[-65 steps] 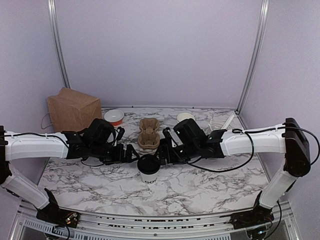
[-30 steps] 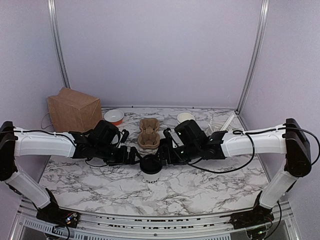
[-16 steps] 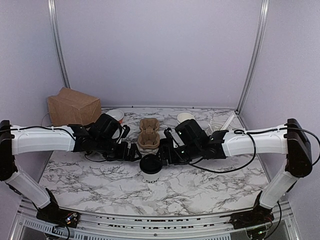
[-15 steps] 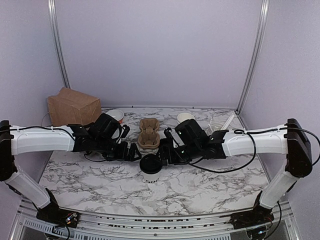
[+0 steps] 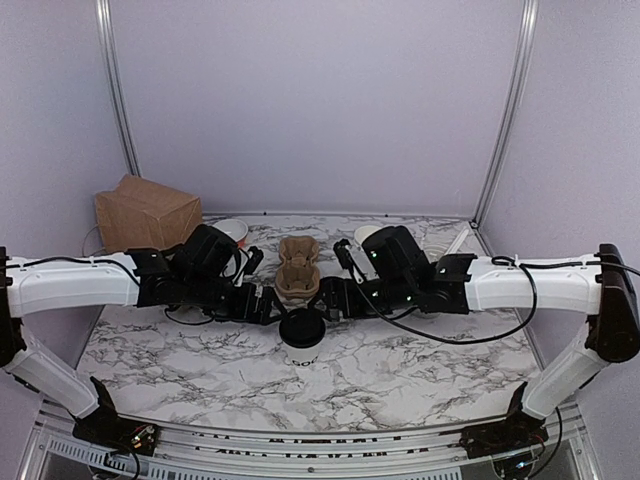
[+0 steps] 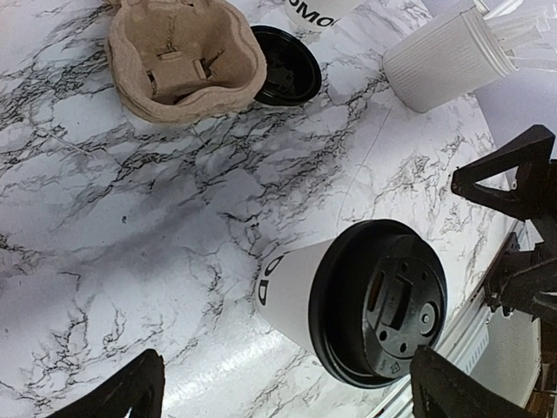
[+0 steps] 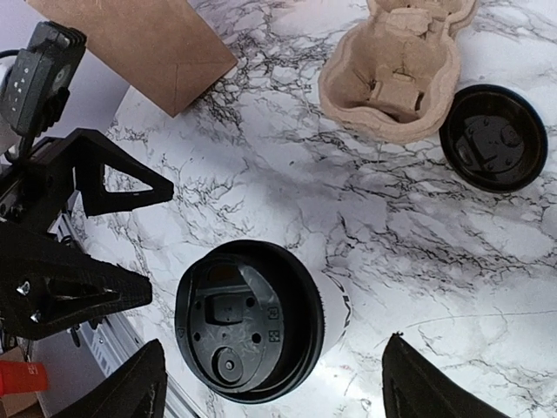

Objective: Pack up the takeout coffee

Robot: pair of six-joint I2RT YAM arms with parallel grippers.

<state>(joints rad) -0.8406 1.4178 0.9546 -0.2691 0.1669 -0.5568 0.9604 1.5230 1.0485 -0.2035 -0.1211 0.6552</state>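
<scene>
Coffee (image 7: 261, 326) — between right gripper (image 7: 267, 348) fingers (image 7: 130, 387), untouched

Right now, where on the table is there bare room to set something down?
Free: the white marble table's near strip, either side of the black-lidded white paper cup. Crowded: the centre, where the left fingers and right fingers flank that cup, with the brown cardboard cup carrier just behind.
</scene>
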